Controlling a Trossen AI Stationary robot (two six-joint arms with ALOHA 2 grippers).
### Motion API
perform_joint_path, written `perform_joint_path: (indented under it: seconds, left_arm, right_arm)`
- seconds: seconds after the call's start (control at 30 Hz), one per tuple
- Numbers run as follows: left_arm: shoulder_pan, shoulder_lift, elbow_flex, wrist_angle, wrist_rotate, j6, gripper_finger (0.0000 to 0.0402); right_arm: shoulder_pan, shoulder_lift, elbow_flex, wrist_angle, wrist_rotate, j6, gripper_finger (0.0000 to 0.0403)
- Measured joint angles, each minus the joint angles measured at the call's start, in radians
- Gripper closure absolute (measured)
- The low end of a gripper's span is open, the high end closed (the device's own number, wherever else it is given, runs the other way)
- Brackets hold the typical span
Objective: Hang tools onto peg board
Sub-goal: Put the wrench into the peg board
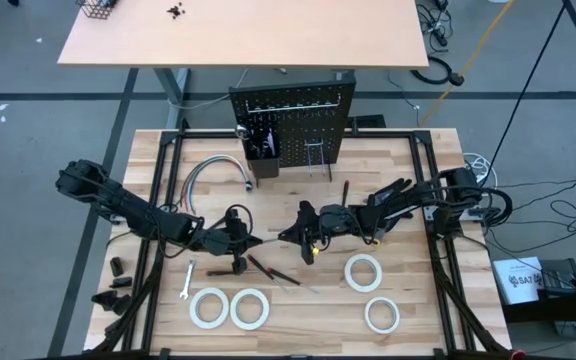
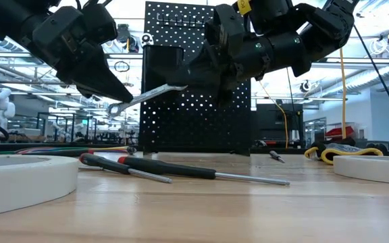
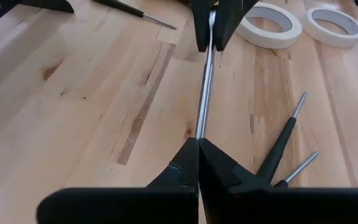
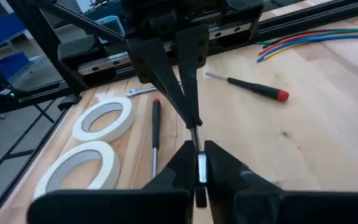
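While both tools, left (image 2: 117, 94) and right (image 2: 204, 75), pinch one wrench (image 2: 147, 96) midair, left should release it to the right one.

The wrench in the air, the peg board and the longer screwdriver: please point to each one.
wrench (image 2: 147, 96), low view, middle of its silver shaft.
peg board (image 1: 293, 112), high view, perforated black face.
longer screwdriver (image 2: 171, 167), low view, black handle.

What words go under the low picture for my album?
Two pincers, left and right, hold one slim silver metal wrench above the wooden table.
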Motion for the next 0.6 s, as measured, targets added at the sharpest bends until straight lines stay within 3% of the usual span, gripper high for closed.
perform_joint_path:
  seconds: [0.13, 0.3, 0.6]
  left_arm:
    - [0.002, 0.0, 0.0, 0.018, 0.003, 0.039, 0.0387]
    - [0.006, 0.0, 0.0, 0.038, 0.074, 0.064, 0.0337]
    - [0.117, 0.0, 0.0, 0.103, 0.343, -0.224, 0.0238]
  right_arm:
    - [0.001, 0.0, 0.0, -0.003, -0.041, 0.065, 0.0394]
    - [0.014, 0.0, 0.0, -0.003, -0.088, 0.125, 0.0394]
    - [0.016, 0.0, 0.0, -0.002, -0.095, 0.173, 0.0394]
